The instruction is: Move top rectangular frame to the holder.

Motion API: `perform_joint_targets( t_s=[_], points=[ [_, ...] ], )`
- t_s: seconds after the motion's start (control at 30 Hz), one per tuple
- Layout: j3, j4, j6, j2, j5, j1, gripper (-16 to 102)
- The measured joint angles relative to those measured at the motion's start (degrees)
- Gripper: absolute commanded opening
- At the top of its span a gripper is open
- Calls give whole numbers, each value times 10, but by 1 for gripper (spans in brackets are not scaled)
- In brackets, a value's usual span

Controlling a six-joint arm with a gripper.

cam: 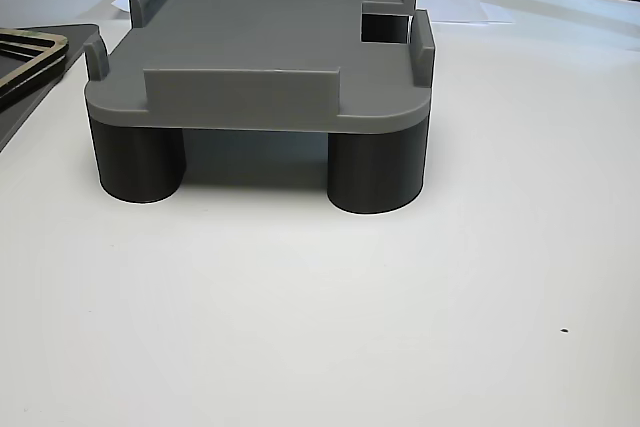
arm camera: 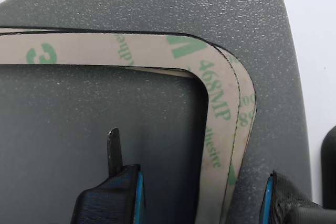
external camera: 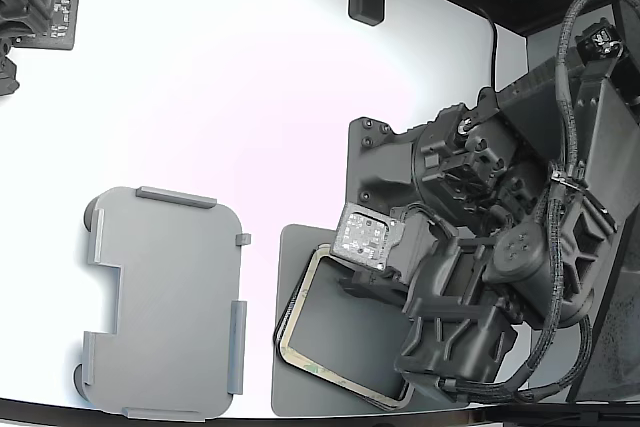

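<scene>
Your gripper (arm camera: 202,198) hung open over the stack on the dark grey mat (external camera: 300,387), one finger inside the hollow middle and the other outside the rim, so it straddled one side of the top rectangular frame (arm camera: 212,85) near a rounded corner. You risked catching two frames at once: a second frame (arm camera: 247,103) peeked out just under the top one, slightly offset, and a low closing could have pinched both thin edges or dragged the lower one along. The strip also looked floppy and might have sagged or twisted when lifted by one side. The holder (external camera: 165,302) sat well apart at the exterior view's left, with bare white table (external camera: 250,97) between, though its raised tabs left a tight fit.
</scene>
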Motion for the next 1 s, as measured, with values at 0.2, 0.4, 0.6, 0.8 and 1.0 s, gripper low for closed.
perform_joint_targets(
  t_s=[0.2, 0.4, 0.6, 0.8, 1.0],
  points=[
    [2, 6, -17, 0, 10, 0, 81],
    [3, 7, -18, 0, 7, 0, 73],
    [8, -4, -12, 0, 2, 0, 61],
    [8, -6, -11, -2, -3, -3, 52],
    [8, 3, -11, -2, -5, -6, 53]
  ],
)
